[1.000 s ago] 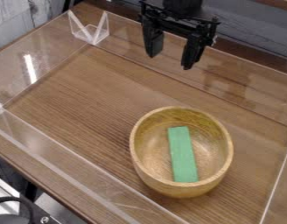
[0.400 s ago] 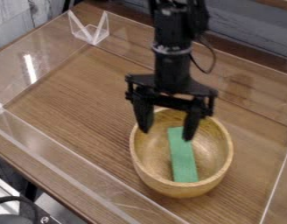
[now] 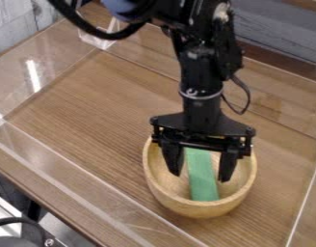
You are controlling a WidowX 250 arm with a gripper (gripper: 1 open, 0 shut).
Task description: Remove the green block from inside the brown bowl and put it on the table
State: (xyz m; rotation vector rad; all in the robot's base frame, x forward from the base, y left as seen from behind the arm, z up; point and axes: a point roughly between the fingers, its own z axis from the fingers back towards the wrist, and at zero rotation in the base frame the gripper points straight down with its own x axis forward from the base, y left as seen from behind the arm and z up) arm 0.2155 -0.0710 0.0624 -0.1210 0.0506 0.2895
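The brown bowl (image 3: pixel 162 189) sits on the table (image 3: pixel 96 106) at the front right. The green block (image 3: pixel 202 177) lies flat inside it, running front to back. My gripper (image 3: pixel 199 164) hangs straight down into the bowl, open, with one finger on each side of the block. The fingertips (image 3: pixel 169 166) reach down inside the rim, close to the block's long edges. Whether they touch the block I cannot tell. Part of the block's far end is hidden behind the gripper body.
Low clear acrylic walls (image 3: pixel 45 164) run round the table edges. A clear bracket (image 3: pixel 96 29) stands at the back left corner. The black arm (image 3: pixel 199 48) rises from the bowl toward the top of the view.
The gripper has come down from the back of the table and forward, lowering into the bowl until its open fingers straddle the green block. Bowl and block have not moved.
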